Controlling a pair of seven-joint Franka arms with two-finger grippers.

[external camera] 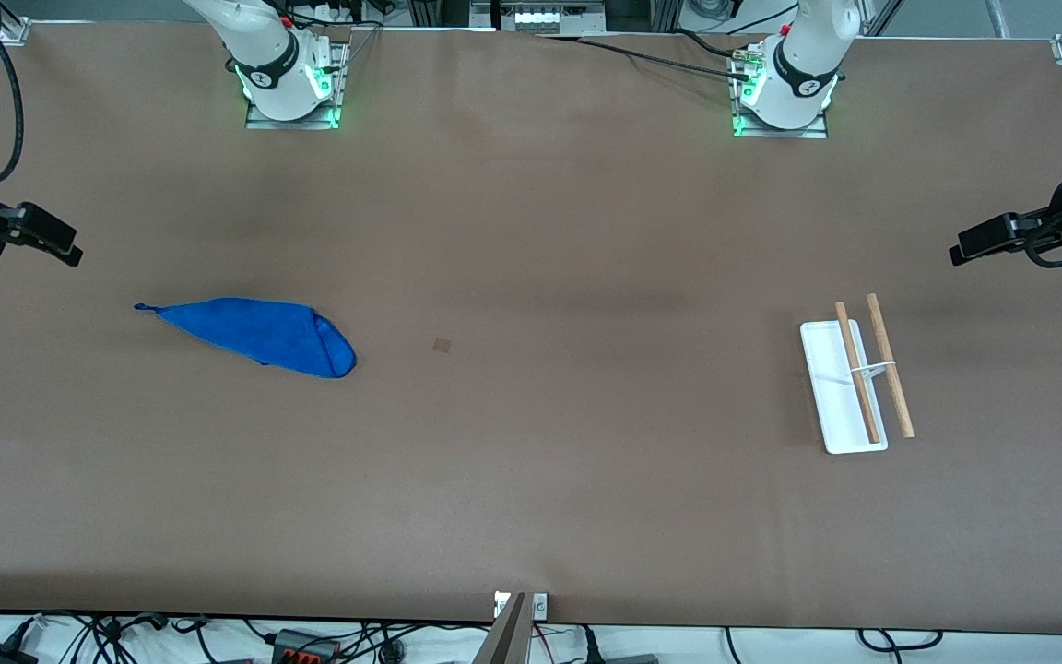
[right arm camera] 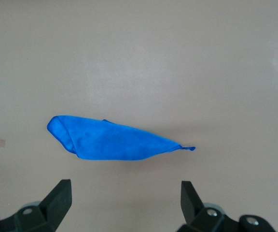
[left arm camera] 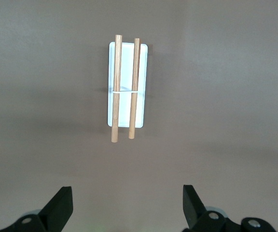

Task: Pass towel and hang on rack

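The right gripper (right arm camera: 123, 200) hangs with its fingers spread wide and empty above the worktop (external camera: 531, 480) at the right arm's end, with nothing between them. The towel (external camera: 259, 334) lies flat on the worktop at that same end, close to this gripper and apart from it. Its long axis runs along the length of the worktop, its thin pointed corner toward the right arm's end and its rounded, folded end toward the middle. The left gripper (left arm camera: 127, 205) waits at the left arm's end, also spread wide and empty, over the worktop near the rack (external camera: 854, 378). The rack stands well apart from the towel, its two wooden rods running crosswise to the towel's length. The right arm is clearly nearer the towel, so the first pick most likely falls to it.
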